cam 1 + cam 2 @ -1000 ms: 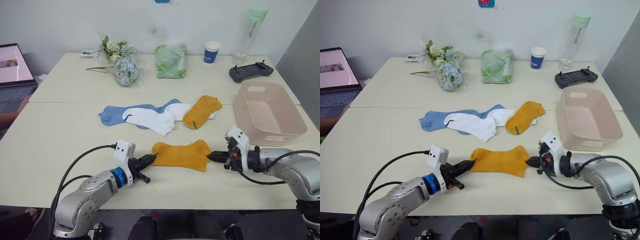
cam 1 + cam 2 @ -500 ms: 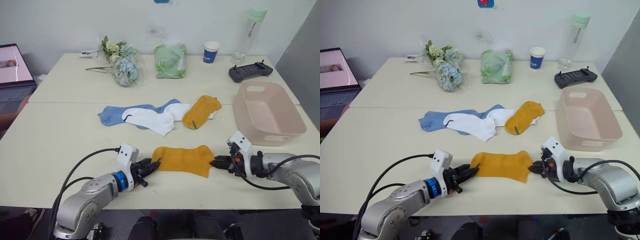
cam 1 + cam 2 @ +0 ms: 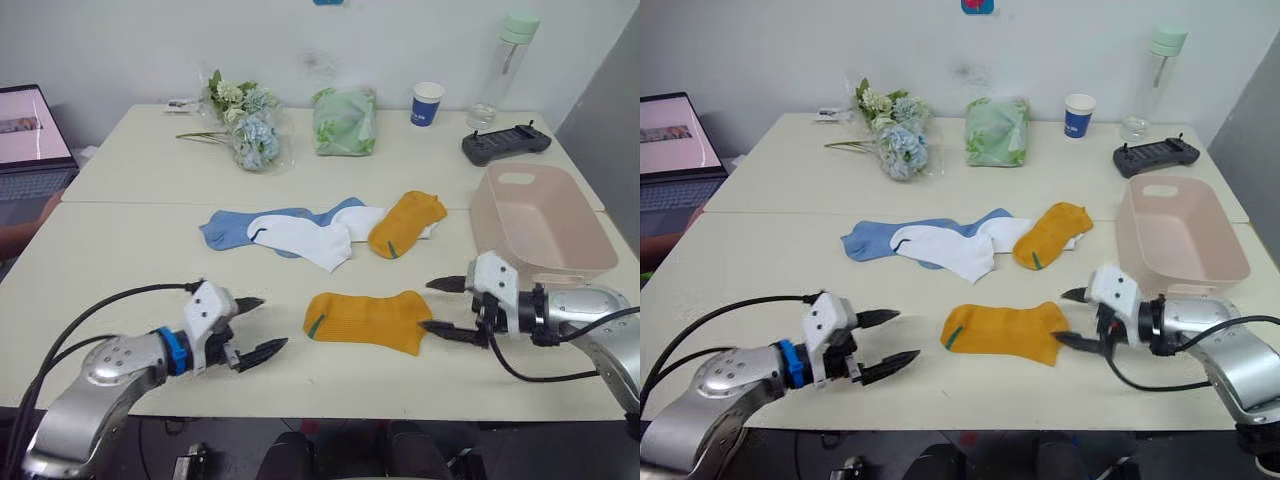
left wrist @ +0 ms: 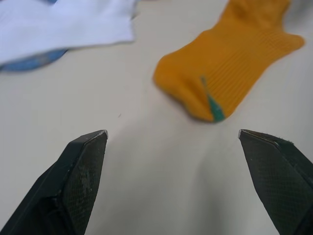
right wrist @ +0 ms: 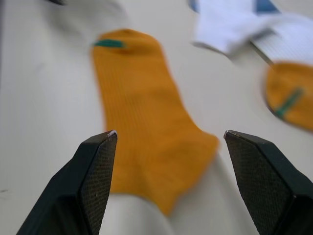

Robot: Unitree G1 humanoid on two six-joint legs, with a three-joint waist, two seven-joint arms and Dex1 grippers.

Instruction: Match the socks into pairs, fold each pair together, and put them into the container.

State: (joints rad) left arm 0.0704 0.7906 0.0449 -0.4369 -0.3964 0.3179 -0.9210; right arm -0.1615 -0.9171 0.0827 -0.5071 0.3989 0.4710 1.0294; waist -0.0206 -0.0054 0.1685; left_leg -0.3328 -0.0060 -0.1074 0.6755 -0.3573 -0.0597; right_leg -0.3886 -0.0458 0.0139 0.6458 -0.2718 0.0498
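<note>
Near sock between claws; container right of sock pile.

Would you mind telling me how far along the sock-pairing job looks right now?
Barely started. Done: one yellow sock lies flat near the table's front edge. In hand: nothing; the left gripper and right gripper are open on either side of it. Left: the other yellow sock, white socks and blue sock remain unpaired, and the pink container looks empty.
</note>
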